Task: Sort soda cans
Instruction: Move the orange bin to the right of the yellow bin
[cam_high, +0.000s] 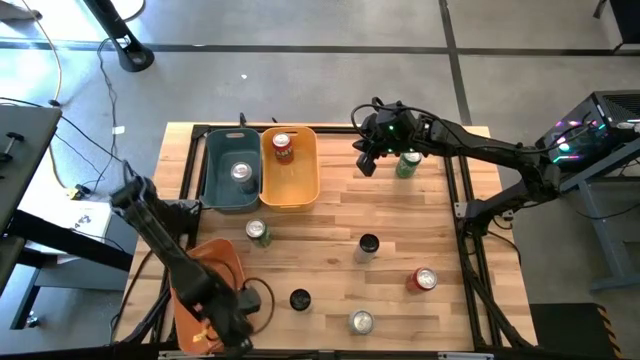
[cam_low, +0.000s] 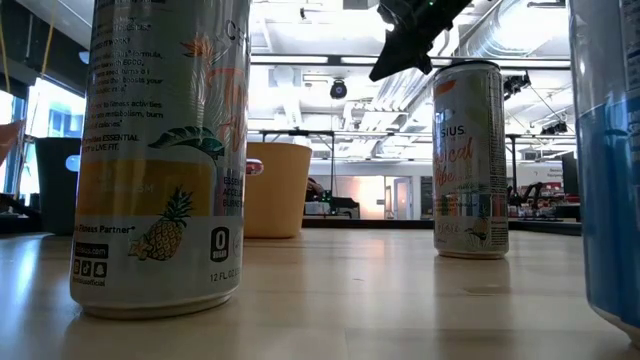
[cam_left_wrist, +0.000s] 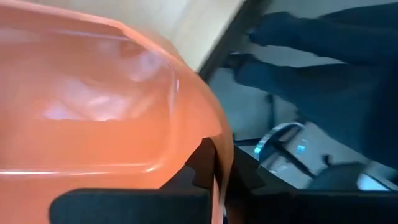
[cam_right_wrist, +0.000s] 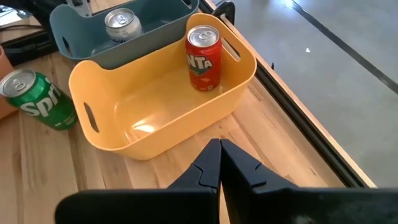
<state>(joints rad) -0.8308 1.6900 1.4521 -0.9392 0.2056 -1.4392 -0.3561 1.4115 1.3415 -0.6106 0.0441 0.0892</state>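
Observation:
My left gripper (cam_high: 215, 335) is at the table's near left corner, shut on the orange bin (cam_high: 205, 285). My right gripper (cam_high: 365, 163) is shut and empty, above the table between the yellow bin (cam_high: 290, 185) and a green can (cam_high: 407, 163) standing at the far right. A red can (cam_right_wrist: 204, 57) stands in the yellow bin, and a silver can (cam_right_wrist: 122, 25) stands in the teal bin (cam_high: 228, 190). On the table stand two green cans (cam_high: 258, 232), two black cans (cam_high: 368, 245) (cam_high: 299, 299), a red can (cam_high: 424, 279) and a silver can (cam_high: 361, 321). My left gripper has the orange bin's rim (cam_left_wrist: 219, 163) pinched between its two fingers, one finger inside the bin and one outside, at the bin's near end. Whether the bin rests on the table or is lifted, I cannot tell.
The teal and yellow bins stand side by side at the far left-centre. A black frame runs along the table's edges. The table's middle is bare wood. In the low view, a large silver can (cam_low: 160, 150) stands close to the camera.

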